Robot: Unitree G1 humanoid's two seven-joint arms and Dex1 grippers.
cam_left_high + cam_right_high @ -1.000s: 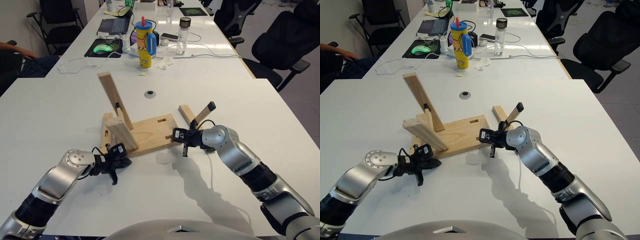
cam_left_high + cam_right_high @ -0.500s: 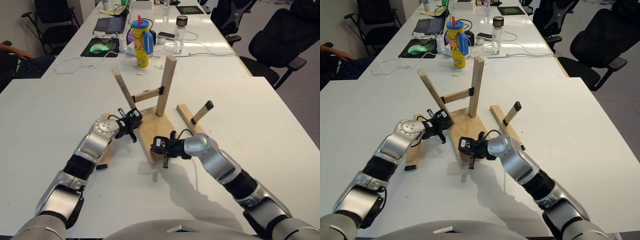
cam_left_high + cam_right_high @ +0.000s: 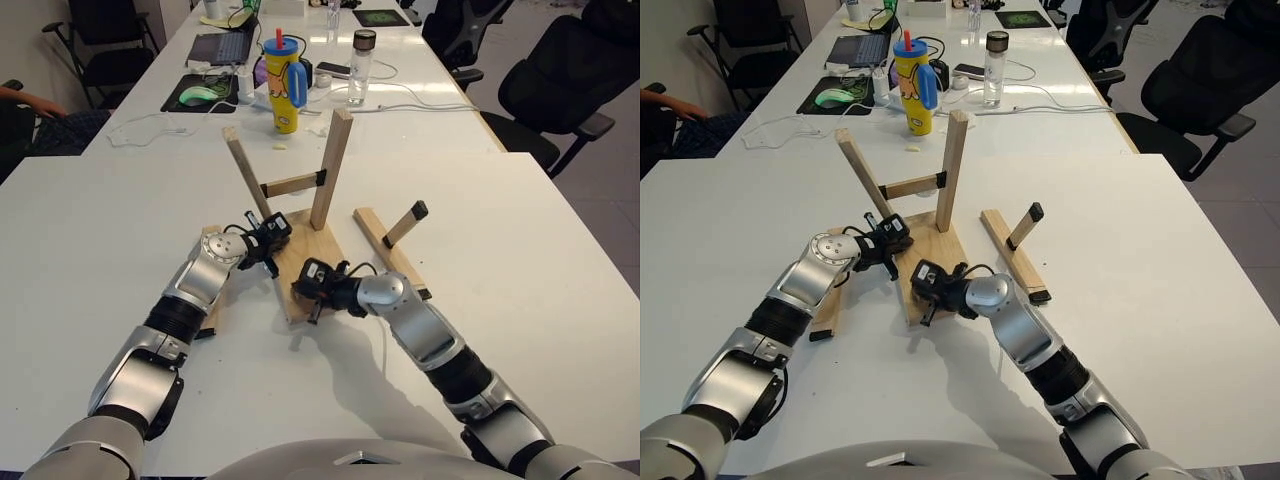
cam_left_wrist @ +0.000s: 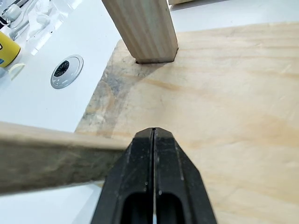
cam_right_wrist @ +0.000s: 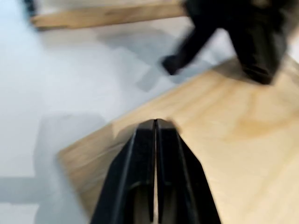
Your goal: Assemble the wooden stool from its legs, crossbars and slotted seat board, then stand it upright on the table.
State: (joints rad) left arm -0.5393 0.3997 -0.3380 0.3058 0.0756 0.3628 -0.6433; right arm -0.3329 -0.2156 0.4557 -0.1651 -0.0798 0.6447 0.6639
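In the middle of the tabletop [image 3: 520, 260], a half-built stool lies seat-down with both grippers at it.
Toward the left edge a loose leg [image 3: 830, 315] lies flat beside the left arm. The left gripper [image 4: 153, 132], clenched on nothing, is over the seat board [image 3: 325, 250] beside the leaning leg [image 3: 246, 172]. A crossbar [image 3: 292, 185] joins this to the straighter leg [image 3: 335, 160]. The right gripper [image 5: 155, 122], also clenched empty, is at the board's near edge. Another leg piece [image 3: 378, 235] lies just right of the board.

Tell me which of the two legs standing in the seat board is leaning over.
The left leg: it slants outward from the seat board, while the right leg stands nearly straight up.
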